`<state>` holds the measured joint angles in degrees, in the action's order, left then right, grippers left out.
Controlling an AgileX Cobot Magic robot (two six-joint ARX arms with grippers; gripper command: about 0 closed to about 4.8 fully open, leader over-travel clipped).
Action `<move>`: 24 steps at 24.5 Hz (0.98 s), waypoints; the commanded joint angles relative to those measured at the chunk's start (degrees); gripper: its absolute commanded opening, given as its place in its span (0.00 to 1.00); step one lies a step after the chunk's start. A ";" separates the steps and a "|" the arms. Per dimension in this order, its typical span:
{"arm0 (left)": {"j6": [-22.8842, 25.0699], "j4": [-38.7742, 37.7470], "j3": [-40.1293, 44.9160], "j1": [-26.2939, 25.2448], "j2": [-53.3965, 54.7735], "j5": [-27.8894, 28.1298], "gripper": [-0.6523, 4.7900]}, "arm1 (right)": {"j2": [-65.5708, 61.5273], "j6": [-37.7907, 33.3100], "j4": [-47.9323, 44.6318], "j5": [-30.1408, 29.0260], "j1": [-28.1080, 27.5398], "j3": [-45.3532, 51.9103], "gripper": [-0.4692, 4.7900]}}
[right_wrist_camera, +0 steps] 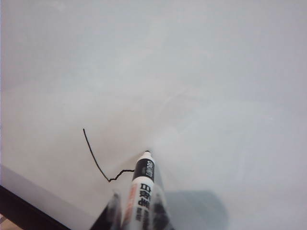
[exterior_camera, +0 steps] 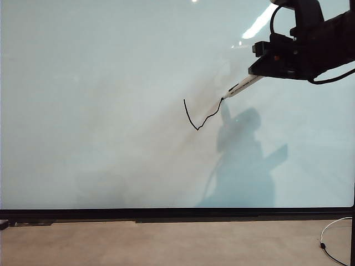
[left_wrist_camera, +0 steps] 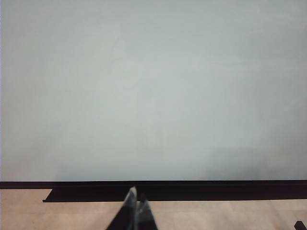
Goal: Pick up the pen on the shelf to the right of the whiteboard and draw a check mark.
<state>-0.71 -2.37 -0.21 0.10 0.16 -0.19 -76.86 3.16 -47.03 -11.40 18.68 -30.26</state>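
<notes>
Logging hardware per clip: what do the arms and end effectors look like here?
The right arm is black and blocky, with a black cable looping over and under it and a small red dot on its housing. The left end effector shows only two dark, tapering fingers with pale glossy faces. The right end effector looks similar but blurred.

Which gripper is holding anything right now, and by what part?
The right gripper holds the pen by its barrel, behind the tip, which is on the whiteboard at the end of the check mark. The left gripper is shut and holds nothing.
</notes>
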 commanded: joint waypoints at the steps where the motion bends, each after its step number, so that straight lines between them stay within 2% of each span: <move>1: 0.26 0.72 -0.17 0.00 0.02 -0.02 0.11 | 1.29 0.59 -0.52 0.61 -0.31 -0.22 0.08; 24: 0.26 0.72 -0.17 0.00 0.02 -0.02 0.11 | 5.92 2.69 1.77 1.25 -2.40 -0.20 0.08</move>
<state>-0.69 -2.37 -0.21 0.10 0.16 -0.19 -71.46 5.43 -44.07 -10.90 16.45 -30.22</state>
